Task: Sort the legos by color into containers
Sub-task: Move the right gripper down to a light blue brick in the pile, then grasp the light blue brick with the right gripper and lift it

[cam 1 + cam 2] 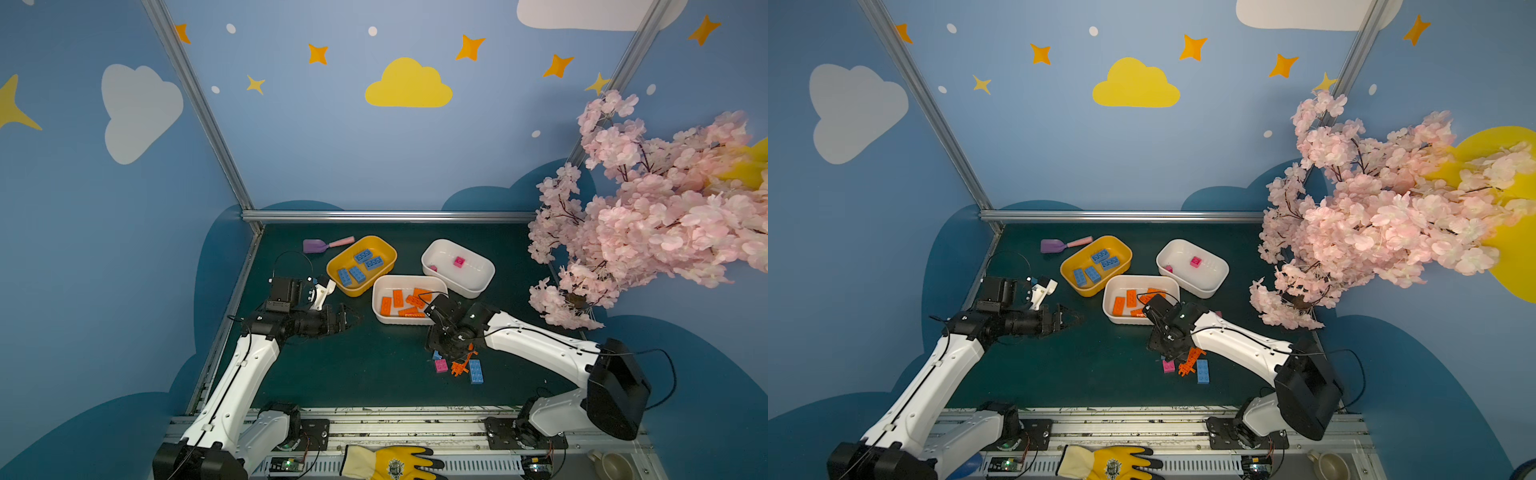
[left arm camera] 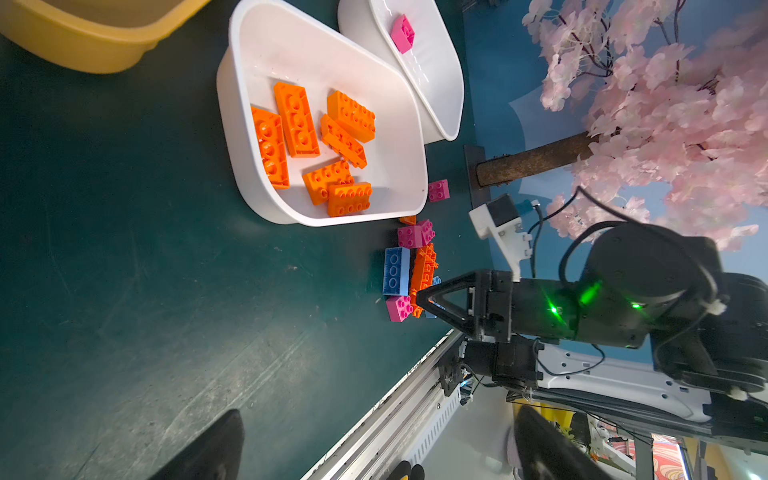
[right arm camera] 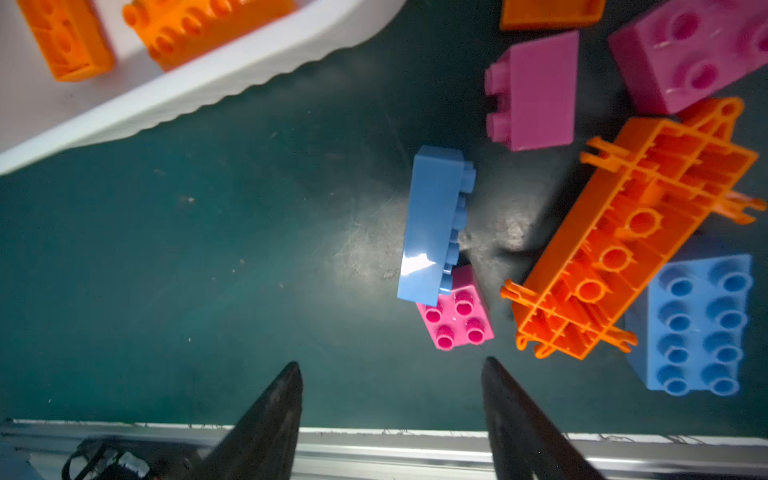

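Three containers stand at the back of the mat. A yellow tub (image 1: pixel 386 249) holds several blue legos, a white tub (image 1: pixel 390 286) holds several orange ones, and another white tub (image 1: pixel 478 270) holds pink ones. Loose legos lie near the front. A blue brick on its side (image 3: pixel 432 224) leans on a pink brick (image 3: pixel 457 316), beside a long spiky orange piece (image 3: pixel 631 232) and a flat blue brick (image 3: pixel 698 328). My right gripper (image 3: pixel 390 365) hangs open and empty just above this pile (image 1: pixel 461 365). My left gripper (image 1: pixel 351 318) is wide open and empty, left of the orange tub.
A purple scoop (image 1: pixel 320 245) lies behind the yellow tub. A pink blossom tree (image 1: pixel 648 208) overhangs the right side, with its trunk base (image 1: pixel 577 299) near the pink tub. A yellow glove (image 1: pixel 395 461) rests on the front rail.
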Controlling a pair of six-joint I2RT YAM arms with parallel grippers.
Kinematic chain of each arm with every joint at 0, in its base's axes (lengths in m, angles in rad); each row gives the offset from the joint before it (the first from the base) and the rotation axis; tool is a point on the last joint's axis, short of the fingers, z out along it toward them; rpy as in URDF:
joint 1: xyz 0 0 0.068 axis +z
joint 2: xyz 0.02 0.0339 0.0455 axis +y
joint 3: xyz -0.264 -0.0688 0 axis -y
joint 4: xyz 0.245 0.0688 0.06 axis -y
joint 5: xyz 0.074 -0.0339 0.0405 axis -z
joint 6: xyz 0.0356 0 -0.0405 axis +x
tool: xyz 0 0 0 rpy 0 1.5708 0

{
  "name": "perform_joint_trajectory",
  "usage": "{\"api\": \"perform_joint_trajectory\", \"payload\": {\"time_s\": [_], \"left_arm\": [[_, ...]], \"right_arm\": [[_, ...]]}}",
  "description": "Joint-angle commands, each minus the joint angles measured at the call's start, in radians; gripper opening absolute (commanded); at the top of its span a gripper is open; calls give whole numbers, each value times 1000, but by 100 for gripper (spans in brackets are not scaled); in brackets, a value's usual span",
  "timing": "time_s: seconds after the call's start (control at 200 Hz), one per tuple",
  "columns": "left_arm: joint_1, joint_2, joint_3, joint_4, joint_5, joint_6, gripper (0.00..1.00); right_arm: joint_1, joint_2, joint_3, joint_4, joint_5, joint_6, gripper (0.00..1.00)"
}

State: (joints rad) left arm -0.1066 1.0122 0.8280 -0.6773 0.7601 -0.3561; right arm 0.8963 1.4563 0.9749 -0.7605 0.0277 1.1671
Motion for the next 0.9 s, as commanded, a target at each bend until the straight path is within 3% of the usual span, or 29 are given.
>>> {"api": "perform_joint_trajectory", "payload": {"time_s": [0.0, 0.265, 0.43, 0.571, 0.666, 0.896], "left_arm": [[3, -18, 2, 22, 21, -4, 100], [4, -53, -27, 15, 12, -4, 100], [3, -56, -39, 22, 12, -7, 100], [3, -48, -38, 25, 12, -8, 100], [4, -40, -29, 19, 10, -1, 100], [5, -40, -14, 0, -3, 8, 100]], "right_arm": [[-3, 56, -8, 44, 51, 92, 63], [-24, 200, 52, -2, 87, 66, 51], [-39, 249, 79, -28, 94, 34, 34], [-40, 213, 97, -59, 111, -1, 18], [-39, 164, 127, -115, 141, -38, 13], [-37, 82, 321, -250, 178, -266, 10]]}}
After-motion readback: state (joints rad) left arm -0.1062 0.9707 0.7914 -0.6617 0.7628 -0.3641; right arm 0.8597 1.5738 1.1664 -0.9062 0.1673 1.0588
